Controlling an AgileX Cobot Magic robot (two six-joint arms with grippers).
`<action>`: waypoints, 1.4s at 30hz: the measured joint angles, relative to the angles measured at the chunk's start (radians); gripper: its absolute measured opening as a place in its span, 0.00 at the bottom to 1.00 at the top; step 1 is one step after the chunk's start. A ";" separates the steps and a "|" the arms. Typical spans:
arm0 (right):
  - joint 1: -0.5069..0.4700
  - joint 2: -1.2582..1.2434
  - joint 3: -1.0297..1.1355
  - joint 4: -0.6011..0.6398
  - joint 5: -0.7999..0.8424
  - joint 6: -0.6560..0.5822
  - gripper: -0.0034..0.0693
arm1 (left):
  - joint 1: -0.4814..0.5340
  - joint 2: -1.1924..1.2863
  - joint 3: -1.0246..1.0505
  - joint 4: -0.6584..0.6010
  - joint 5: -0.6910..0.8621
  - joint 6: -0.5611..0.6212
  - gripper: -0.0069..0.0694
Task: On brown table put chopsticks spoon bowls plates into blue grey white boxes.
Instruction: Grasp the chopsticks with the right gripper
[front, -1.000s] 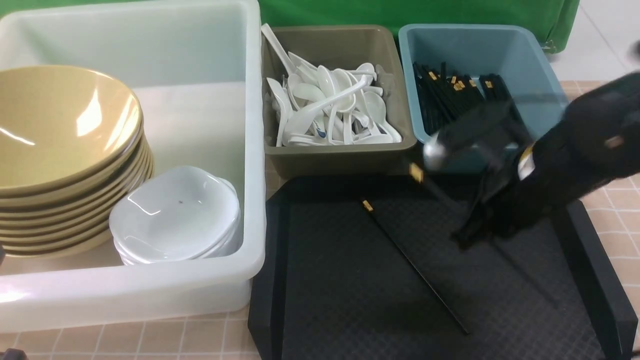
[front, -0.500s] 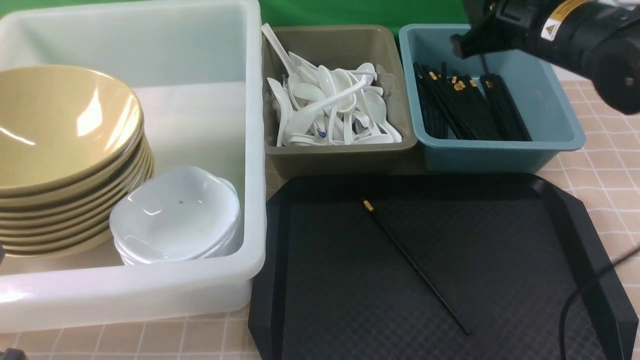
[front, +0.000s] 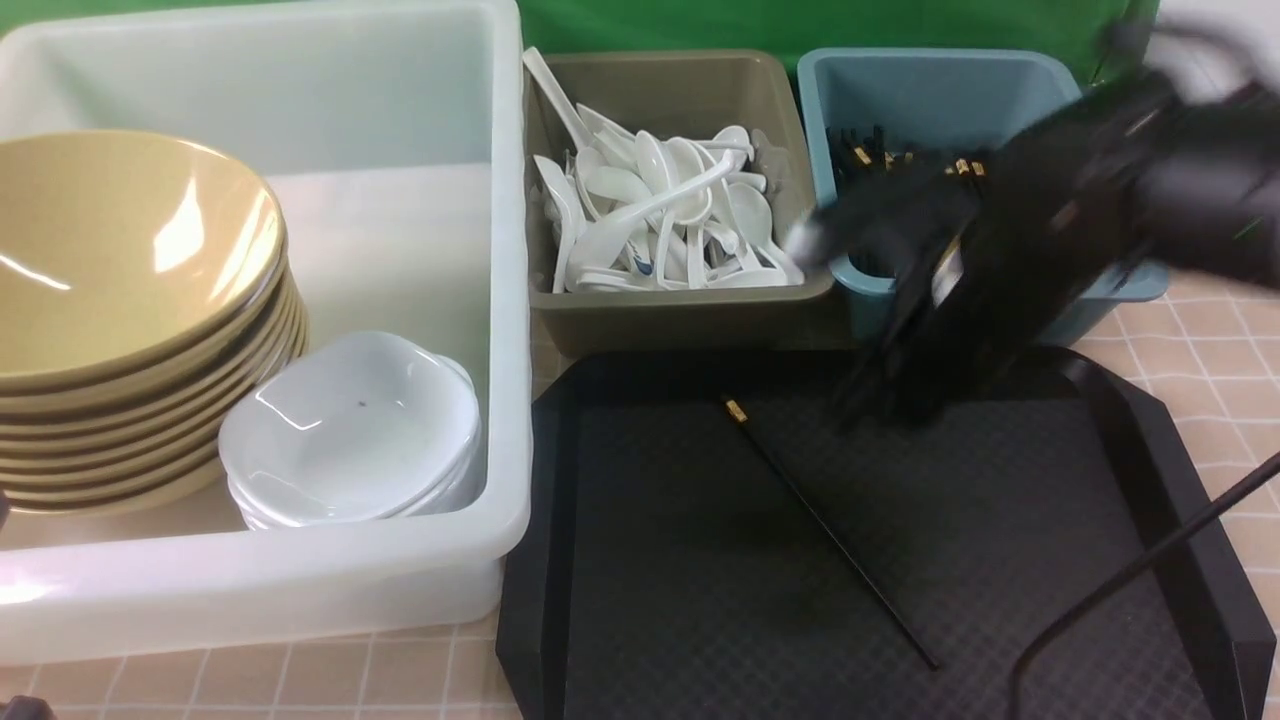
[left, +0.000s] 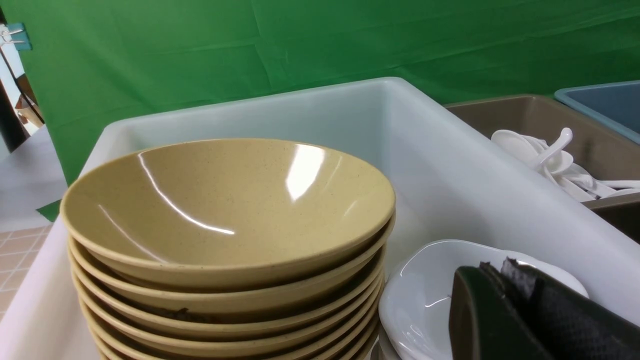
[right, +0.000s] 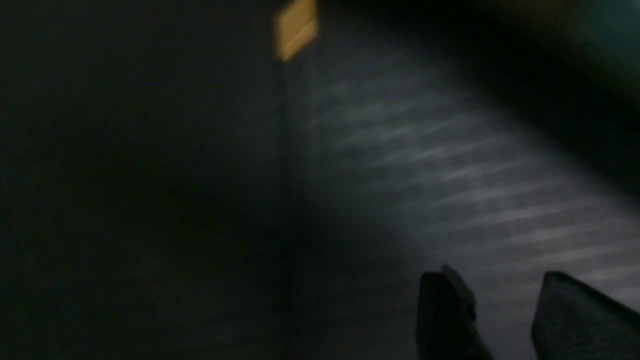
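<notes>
One black chopstick (front: 830, 530) with a gold band (right: 296, 29) lies slantwise on the black tray (front: 700, 600). My right gripper (front: 875, 395), blurred, hangs over the tray's far edge in front of the blue box (front: 930, 80), which holds more chopsticks (front: 880, 160). Its fingers (right: 445, 310) stand apart with nothing between them. Spoons (front: 660, 220) fill the grey box (front: 680, 320). Stacked tan bowls (front: 120, 260) and white plates (front: 350, 430) sit in the white box (front: 510, 300). My left gripper (left: 495, 272) is shut and empty in front of the white box.
The tray's raised rim surrounds the chopstick. A black cable (front: 1130, 570) crosses the tray's right corner. The brown tiled table (front: 1230, 330) shows to the right of the tray and along the front edge. A green backdrop hangs behind the boxes.
The right arm rose from the tray with a chopstick, passed over the blue box, and has come back down to the tray's far edge with its jaws open. The left arm is still.
</notes>
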 joint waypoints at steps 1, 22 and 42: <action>0.005 0.008 0.002 0.001 0.000 0.000 0.45 | 0.000 0.000 0.000 0.000 0.000 0.000 0.09; 0.062 0.080 0.016 0.015 -0.053 0.003 0.13 | 0.000 0.000 0.000 0.001 0.000 -0.001 0.09; -0.250 -0.231 0.015 -0.085 -0.825 0.123 0.14 | 0.000 0.000 0.000 0.001 0.000 -0.002 0.09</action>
